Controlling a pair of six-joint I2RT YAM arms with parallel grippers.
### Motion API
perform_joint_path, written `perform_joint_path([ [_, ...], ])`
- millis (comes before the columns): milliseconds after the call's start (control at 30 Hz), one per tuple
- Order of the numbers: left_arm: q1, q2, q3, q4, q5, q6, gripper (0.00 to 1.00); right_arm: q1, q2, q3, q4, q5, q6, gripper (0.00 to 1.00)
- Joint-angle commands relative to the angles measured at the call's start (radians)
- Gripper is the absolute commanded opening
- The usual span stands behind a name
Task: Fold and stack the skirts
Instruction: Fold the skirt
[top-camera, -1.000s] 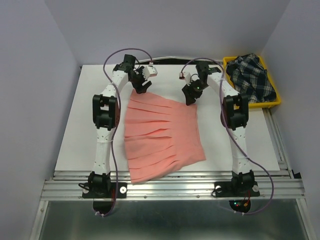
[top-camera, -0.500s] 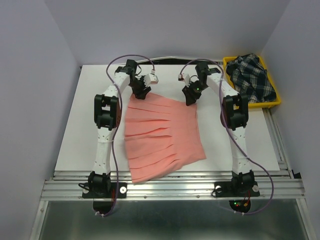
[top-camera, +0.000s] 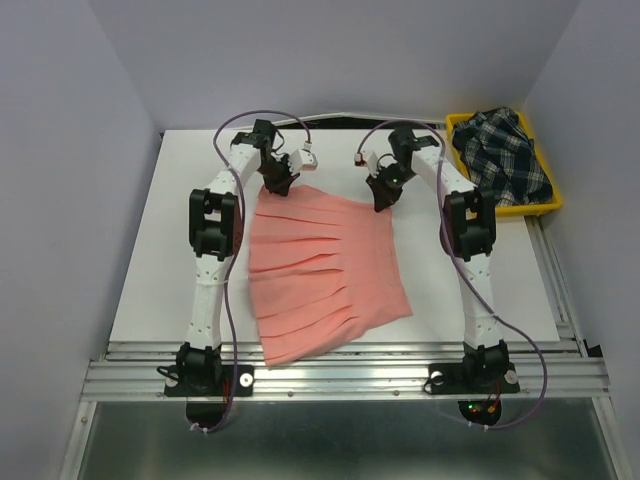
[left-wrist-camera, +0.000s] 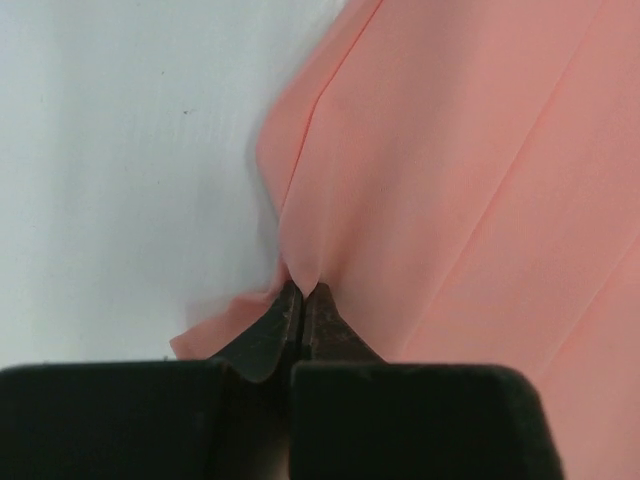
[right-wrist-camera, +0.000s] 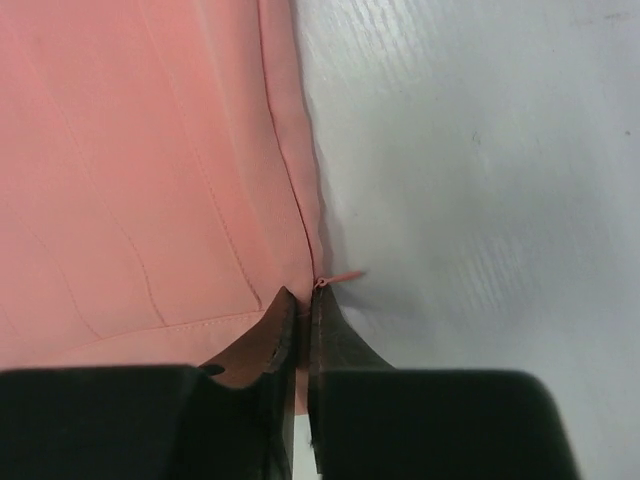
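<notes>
Salmon-pink pleated cloth skirt (top-camera: 325, 275), soft and limp, lies spread on the near side of both claws, and the left claw (left-wrist-camera: 302, 292) and right claw (right-wrist-camera: 300, 295) are each clamped on one far corner, seemingly a good hold.

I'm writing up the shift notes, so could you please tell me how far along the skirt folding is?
Done: the pink skirt lies spread flat on the table. In hand: the left gripper and right gripper are each pinched shut on a far corner of it. Left: no fold is made yet, and the plaid skirt sits bunched in the tray.
</notes>
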Motion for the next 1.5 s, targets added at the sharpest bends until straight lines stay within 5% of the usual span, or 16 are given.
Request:
perform_joint_path([
  [0, 0.005, 0.027, 0.035, -0.014, -0.086, -0.052, 0.00, 0.002, 0.066, 0.008, -0.053, 0.108, 0.034, 0.01],
  [233, 0.005, -0.015, 0.134, 0.205, -0.156, -0.210, 0.00, -0.030, -0.049, -0.047, 0.149, 0.189, 0.123, 0.01],
  [467, 0.005, -0.236, -0.015, 0.287, -0.155, -0.235, 0.00, -0.061, -0.213, -0.152, 0.267, 0.195, 0.117, 0.00],
  [1167, -0.117, -1.167, -1.101, 0.166, -0.072, -0.183, 0.00, 0.011, -0.877, -1.003, 0.465, 0.020, -0.163, 0.01],
  [1467, -0.265, -1.251, -1.391, 0.181, -0.120, -0.267, 0.00, 0.153, -0.980, -1.298, 0.548, 0.091, -0.172, 0.01],
])
